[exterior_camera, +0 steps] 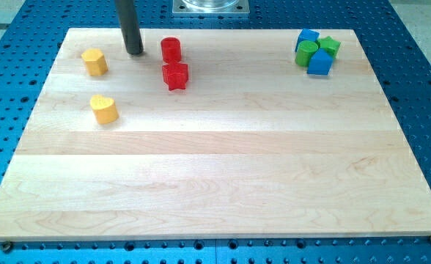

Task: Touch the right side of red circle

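Observation:
The red circle is a short red cylinder standing near the top of the wooden board, left of centre. A red star-shaped block sits just below it. My tip is the lower end of a dark rod coming down from the view's top. It rests on the board to the left of the red circle, with a small gap between them, and to the right of a yellow block.
A second yellow block, heart-shaped, lies lower left. At the top right is a tight cluster: two blue blocks and two green blocks. A metal base sits beyond the board's top edge.

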